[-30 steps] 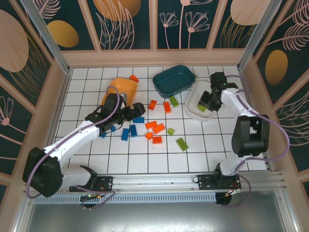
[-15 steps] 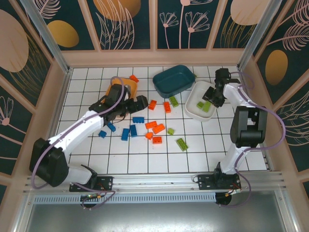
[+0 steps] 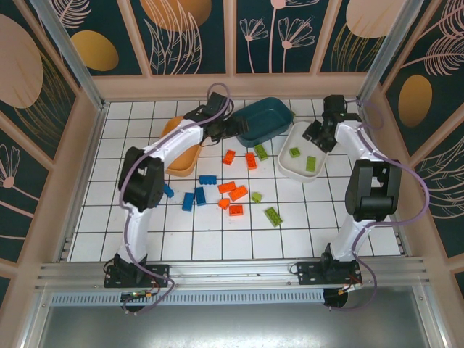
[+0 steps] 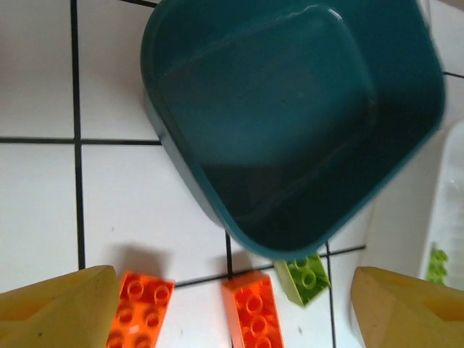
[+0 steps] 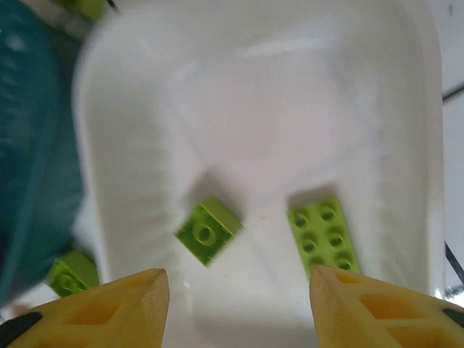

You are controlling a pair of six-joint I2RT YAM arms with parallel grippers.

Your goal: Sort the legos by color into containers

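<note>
My left gripper [image 3: 229,129] hangs open over the tiles at the dark teal container's [image 3: 264,119] left edge. In its wrist view the teal container [image 4: 290,123] holds nothing, and two orange legos [image 4: 141,308] [image 4: 254,312] and a green one [image 4: 308,275] lie on the tiles below the open left gripper [image 4: 232,319]. My right gripper [image 3: 317,138] is open above the white container [image 3: 290,170]. Two green legos [image 5: 208,230] [image 5: 324,235] lie in the white container [image 5: 145,109], just ahead of the right gripper [image 5: 239,312]. The orange container [image 3: 181,148] sits left of the teal one.
Orange [image 3: 232,191], blue [image 3: 200,195] and green legos [image 3: 273,215] lie scattered on the white tiled table's middle. A green lego [image 5: 72,274] lies just outside the white container. Wooden walls ring the table closely behind the containers.
My left arm swung from the blue legos up past the orange container to the teal one. My right gripper opened, and a second green lego now lies in the white container.
</note>
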